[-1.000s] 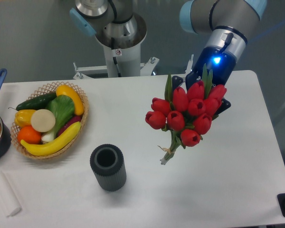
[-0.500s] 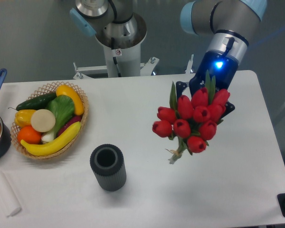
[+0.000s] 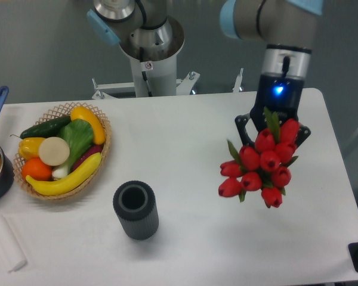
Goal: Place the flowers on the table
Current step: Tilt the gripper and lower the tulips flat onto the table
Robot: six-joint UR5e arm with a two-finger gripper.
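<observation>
Over the worktop's [image 3: 185,137] right side my claw [image 3: 273,126] pinches the flowers [image 3: 260,168]; a dark ribbed cylinder [image 3: 135,210] and a basket [image 3: 101,156] stand well left.

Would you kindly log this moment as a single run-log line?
phase: carrying | hand: shut on flowers | flowers: held above right side of table, not yet set down | vase: upright, apart
</observation>
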